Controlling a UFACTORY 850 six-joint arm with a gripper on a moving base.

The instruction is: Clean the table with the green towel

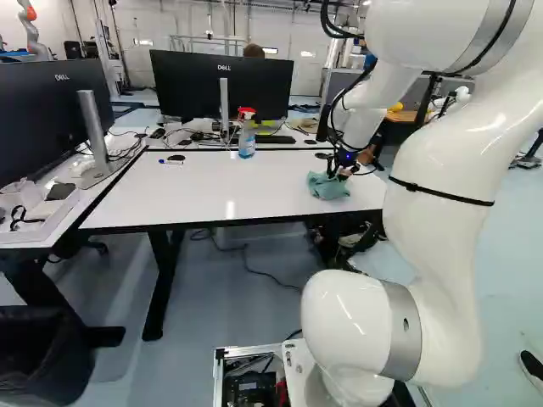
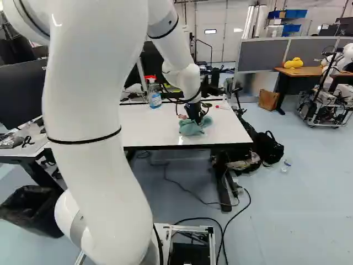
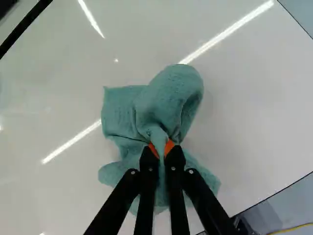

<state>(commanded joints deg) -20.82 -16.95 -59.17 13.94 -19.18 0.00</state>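
White tabletop [image 1: 229, 182] under green towel [image 3: 166, 105]; claw [image 1: 342, 171] narrow, pinching towel's bunched fold from 2 sides.

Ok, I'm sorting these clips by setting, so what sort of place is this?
Probably a robotics lab: the monitors, another robot farther back and the grey partitions all suggest it.

Two monitors [image 1: 191, 85], a black bin [image 1: 51, 369], perhaps a dark bag [image 2: 268, 149].
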